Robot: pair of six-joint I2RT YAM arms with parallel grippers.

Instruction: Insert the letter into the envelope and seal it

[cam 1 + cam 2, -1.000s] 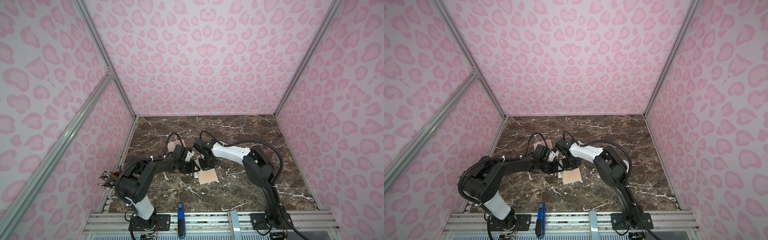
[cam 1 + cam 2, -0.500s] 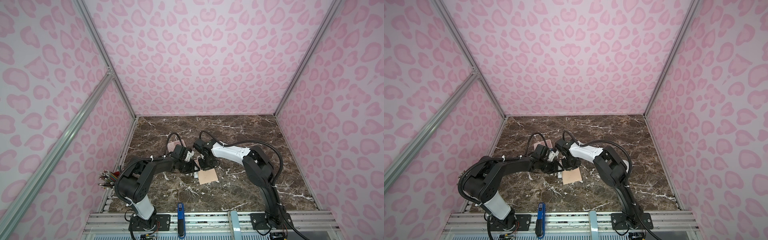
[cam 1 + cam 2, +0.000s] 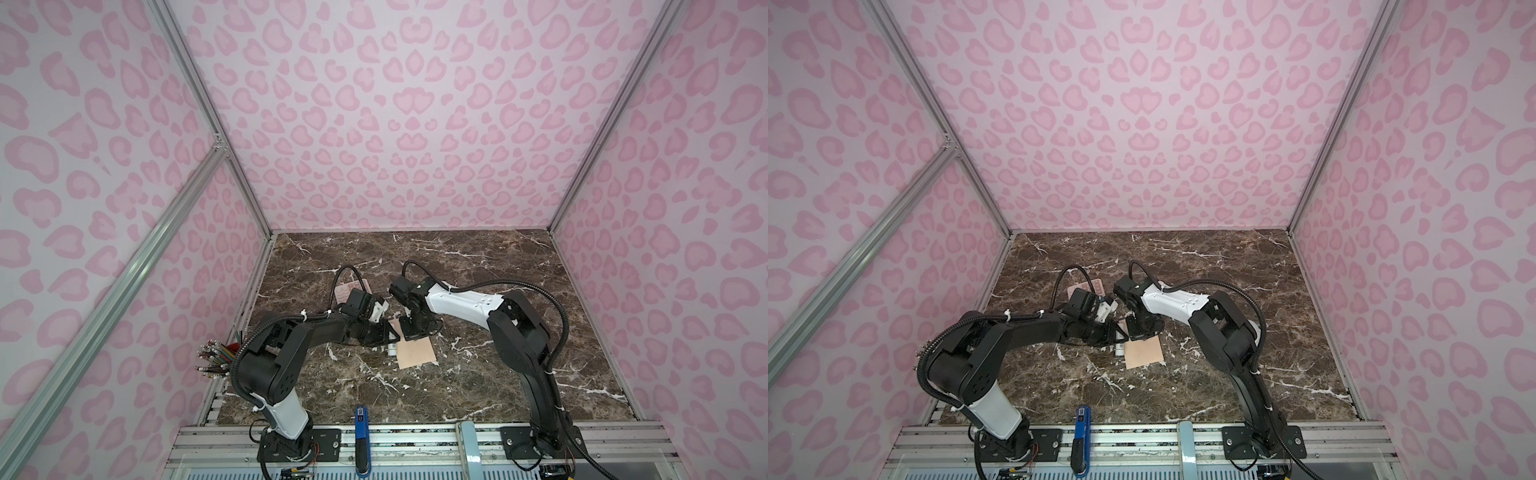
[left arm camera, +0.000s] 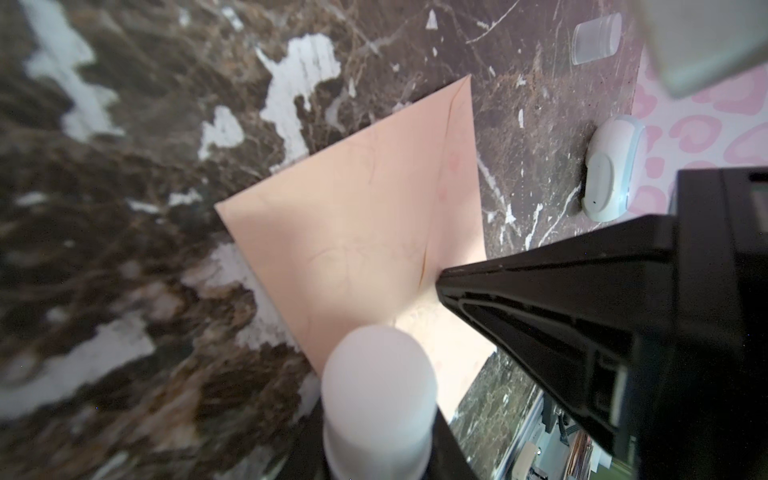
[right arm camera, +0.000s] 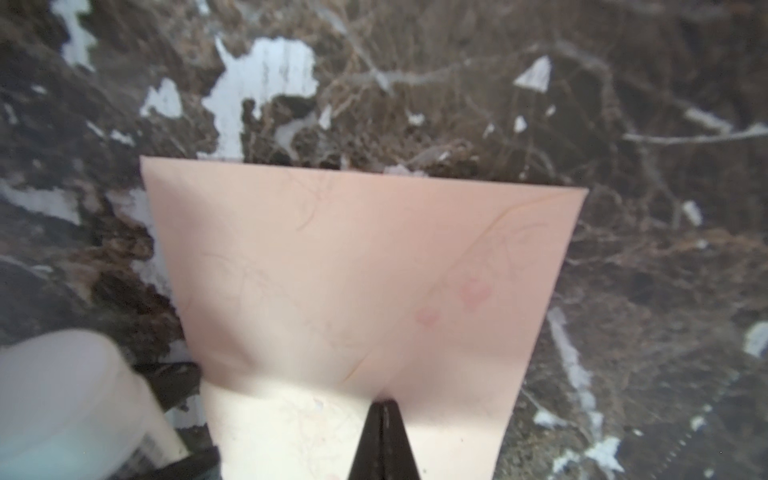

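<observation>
The peach envelope (image 3: 417,352) (image 3: 1144,352) lies flat on the marble, with its paler flap end under both grippers. My right gripper (image 5: 382,409) (image 3: 409,332) is shut. Its tips press on the envelope (image 5: 353,257) at the line where the peach body meets the cream flap, and creases run out from them. My left gripper (image 4: 380,415) (image 3: 384,337) is shut on a white glue stick (image 4: 380,395) (image 5: 75,399), which it holds just beside the envelope's (image 4: 374,216) left edge. The letter is out of view.
A pink calculator (image 3: 353,291) (image 3: 1086,287) lies just behind the left wrist. A bunch of pencils (image 3: 216,357) sticks out at the left wall. A clear cap (image 4: 596,37) and a small white device (image 4: 611,166) sit by the wall. A blue tool (image 3: 360,419) rests on the front rail.
The right gripper's jaws have come together on the envelope. Neither arm has visibly shifted, and the left gripper still holds the glue stick.
</observation>
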